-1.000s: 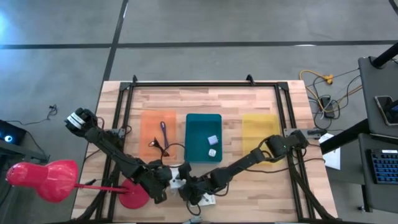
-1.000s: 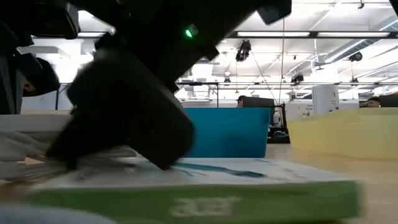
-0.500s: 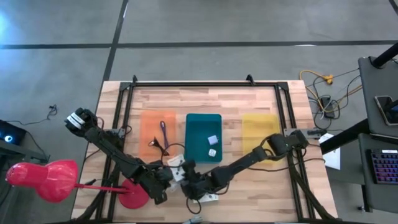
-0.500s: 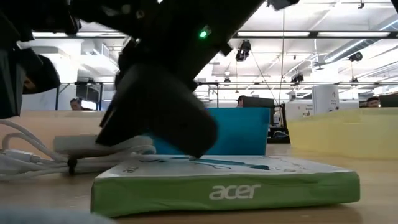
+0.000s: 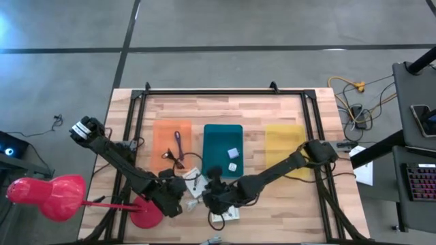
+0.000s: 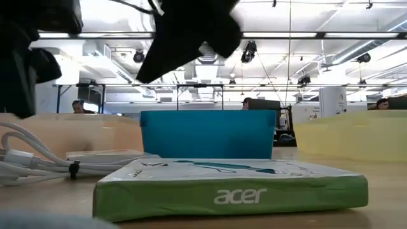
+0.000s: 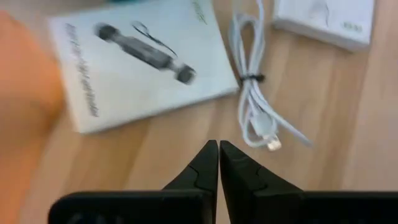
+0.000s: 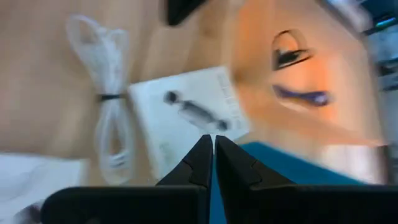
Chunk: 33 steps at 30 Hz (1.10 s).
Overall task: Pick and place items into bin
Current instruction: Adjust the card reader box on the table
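Observation:
A flat white packet with a dark print (image 7: 137,56) lies on the wood near the table's front, a coiled white cable (image 7: 255,93) beside it. My left gripper (image 7: 219,149) hovers shut above them and holds nothing. My right gripper (image 8: 213,146) is also shut on nothing, raised over the same packet (image 8: 186,124) and cable (image 8: 109,93). The orange bin (image 5: 163,139) holds a purple stick (image 5: 178,143) and a black wiry piece (image 5: 176,160). In the teal bin (image 5: 223,133) lie two white cubes (image 5: 233,152).
A green-edged white box (image 6: 229,187) lies flat at the table's near edge, in front of the teal bin (image 6: 206,133). A yellow bin (image 5: 285,146) sits on the right. A pink-red lamp-like stand (image 5: 48,197) reaches past the table's left edge.
My right gripper has risen off the green-edged box and drawn toward the teal bin, tipping up as it went. The box stays flat but has shifted a little. The packet and cable have shifted too.

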Motion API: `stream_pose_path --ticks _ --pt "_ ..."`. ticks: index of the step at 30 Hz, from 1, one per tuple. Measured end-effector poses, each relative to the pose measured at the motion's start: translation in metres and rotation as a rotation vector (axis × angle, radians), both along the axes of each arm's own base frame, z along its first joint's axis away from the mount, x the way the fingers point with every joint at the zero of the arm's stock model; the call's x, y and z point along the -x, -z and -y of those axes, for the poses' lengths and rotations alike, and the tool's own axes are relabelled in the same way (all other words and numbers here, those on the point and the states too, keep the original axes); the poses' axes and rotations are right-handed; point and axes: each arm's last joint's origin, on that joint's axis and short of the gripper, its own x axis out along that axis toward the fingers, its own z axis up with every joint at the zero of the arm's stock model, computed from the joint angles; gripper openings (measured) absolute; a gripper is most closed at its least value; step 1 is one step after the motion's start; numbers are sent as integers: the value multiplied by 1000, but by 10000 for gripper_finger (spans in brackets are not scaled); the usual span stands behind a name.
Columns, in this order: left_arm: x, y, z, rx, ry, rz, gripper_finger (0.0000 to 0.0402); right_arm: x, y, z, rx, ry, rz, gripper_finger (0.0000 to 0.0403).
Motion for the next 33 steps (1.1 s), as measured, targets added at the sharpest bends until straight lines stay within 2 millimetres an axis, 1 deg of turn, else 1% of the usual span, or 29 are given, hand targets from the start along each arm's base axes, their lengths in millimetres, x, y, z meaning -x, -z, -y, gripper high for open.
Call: stream_pose_path --ticks 1,2,5,6,7,10,12,15,19,23,27,30,33 --pt "1 -2 -1 -5 -16 13 0 1 -2 2 -63 -2 -16 8" --pt "1 -6 -3 -7 -32 30 0 0 -7 4 -172 4 -30 8" --pt "3 -18 -6 22 -45 84 0 -8 -13 20 -602 66 -114 8" --pt "4 -22 -7 31 -48 99 0 -11 -12 26 -687 101 -134 8" --pt "4 -25 -8 35 -58 115 0 -14 -8 32 -716 138 -142 8" --pt "8 -35 -10 54 -85 164 0 -20 8 44 -661 214 -134 8" --pt "11 -42 -12 74 -86 187 0 -24 20 46 -651 230 -146 8" --pt "13 -49 -14 98 -87 213 0 -30 28 43 -640 224 -130 8" --pt "17 -58 -15 126 -81 244 0 -35 38 38 -562 254 -91 8" --pt "20 -62 -15 134 -75 259 0 -42 40 33 -525 226 -43 8" --pt "22 -64 -14 137 -61 264 0 -48 61 32 -505 230 -69 8" --pt "23 -65 -12 141 -52 268 0 -48 61 30 -528 212 -133 8" --pt "25 -65 -10 142 -44 266 0 -40 58 25 -499 207 -219 8"
